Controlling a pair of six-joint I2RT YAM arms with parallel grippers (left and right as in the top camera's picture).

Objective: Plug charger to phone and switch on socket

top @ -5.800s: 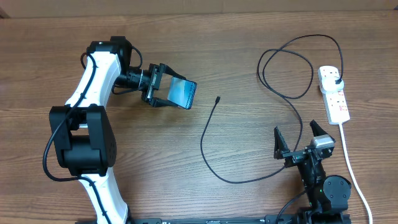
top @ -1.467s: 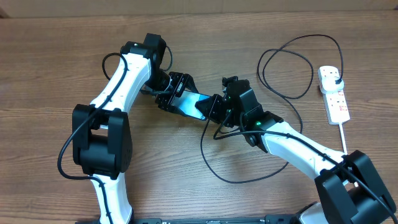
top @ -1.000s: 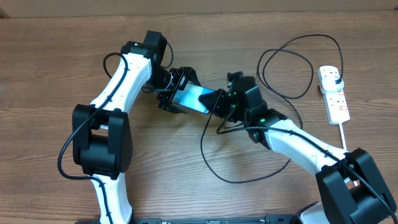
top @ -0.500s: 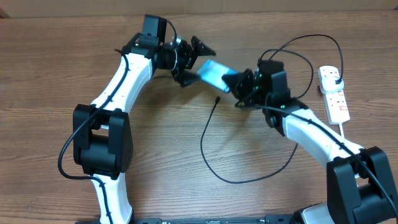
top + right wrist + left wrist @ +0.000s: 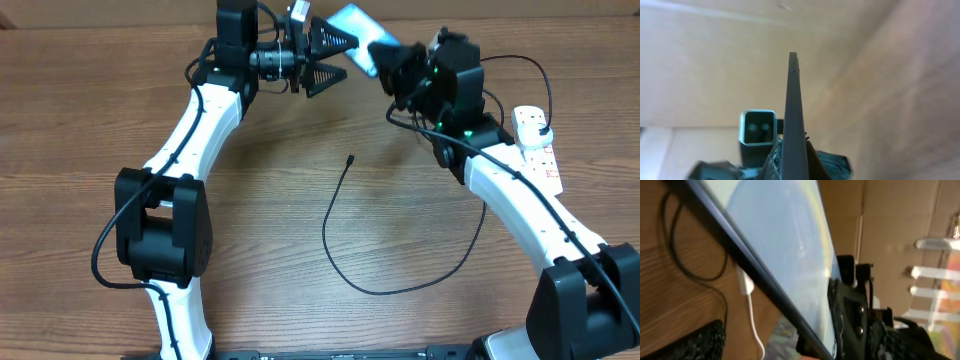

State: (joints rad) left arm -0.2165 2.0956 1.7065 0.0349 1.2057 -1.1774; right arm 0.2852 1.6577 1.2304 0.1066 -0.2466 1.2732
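Note:
The phone (image 5: pixel 362 30), its blue-white screen lit, hangs in the air over the table's far edge with my right gripper (image 5: pixel 393 58) shut on its right end. In the right wrist view the phone (image 5: pixel 794 100) shows edge-on, rising from the shut right gripper (image 5: pixel 795 160). My left gripper (image 5: pixel 347 56) stands open just left of the phone, whose screen (image 5: pixel 780 255) fills the left wrist view. The charger (image 5: pixel 335 240) lies loose on the table with its connector tip (image 5: pixel 350 158) free and its plug (image 5: pixel 541 131) in the socket (image 5: pixel 546 168) at the right.
The socket's thick white cord (image 5: pixel 562 260) runs toward the near right edge. Loops of the black cable (image 5: pixel 500 75) lie behind the right arm. A cardboard wall (image 5: pixel 890 220) stands beyond the table's far edge.
Both grippers rose and moved toward the far edge. The phone went up and toward the far edge with the right gripper, close to the left gripper's open fingers. The cable stayed put.

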